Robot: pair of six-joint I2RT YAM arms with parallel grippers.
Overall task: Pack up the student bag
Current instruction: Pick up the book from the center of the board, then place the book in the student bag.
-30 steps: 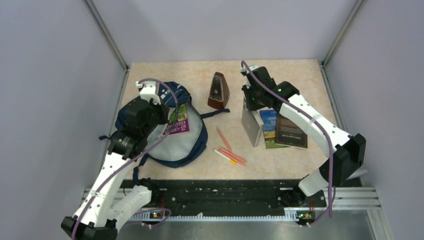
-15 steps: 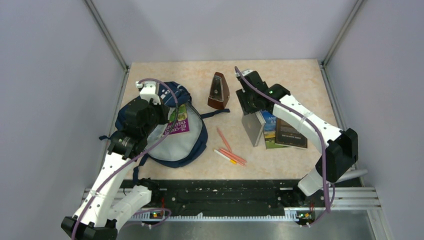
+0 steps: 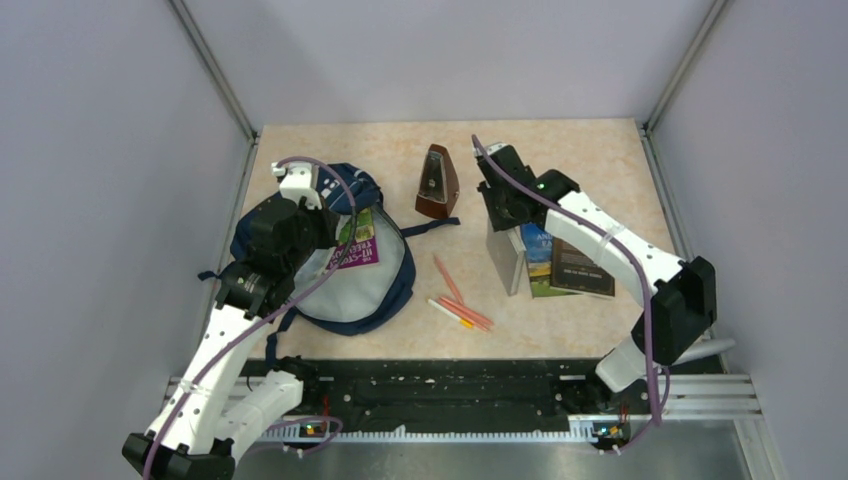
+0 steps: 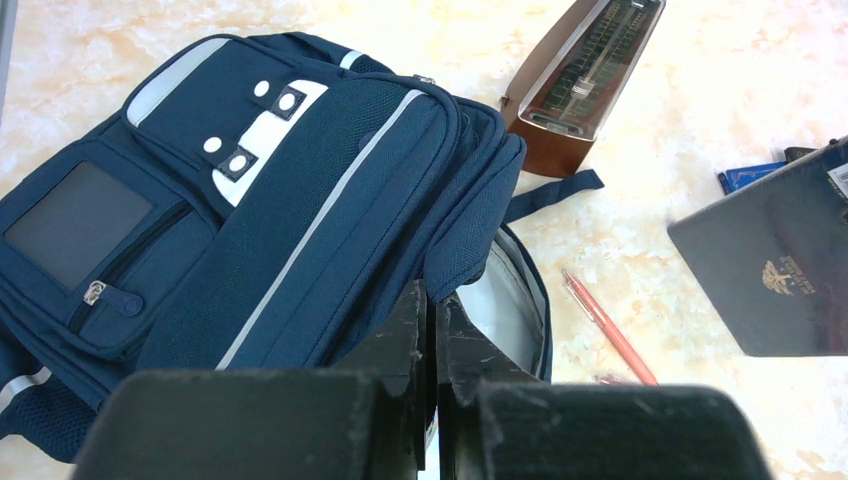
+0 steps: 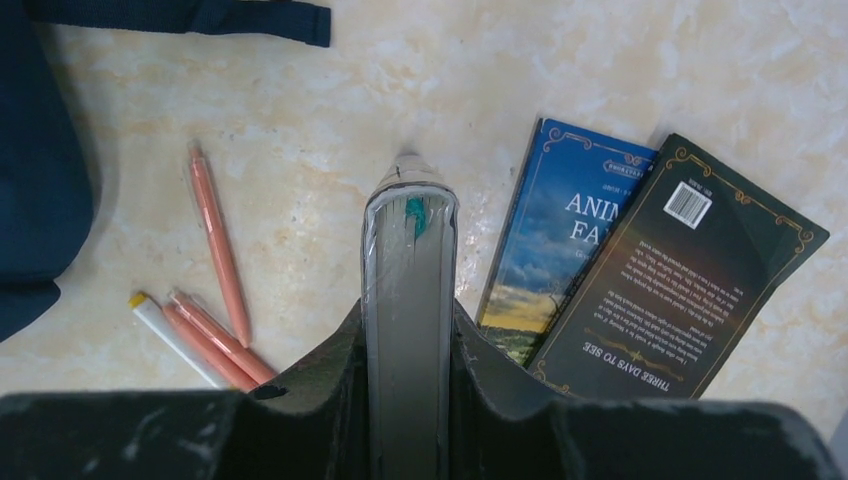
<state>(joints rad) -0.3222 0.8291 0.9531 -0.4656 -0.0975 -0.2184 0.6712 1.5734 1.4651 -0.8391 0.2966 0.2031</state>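
The student bag lies at the left, its navy front turned back and the pale lining showing. A book with a magenta and green cover sits inside it. My left gripper is shut, and its tips pinch the edge of the bag's opening. Right of centre, my right gripper is shut on a dark, plastic-wrapped book. That book stands on its edge on the table; its cover also shows in the left wrist view.
A brown metronome stands behind the bag's strap. Several orange pens and a white one lie between the bag and the books. A blue book and a dark book lie flat just right of the held one.
My right gripper shifted slightly down, loosened and closed again on the dark book. The book leaned a second ago and now stands more upright on its edge. The left arm has not moved.
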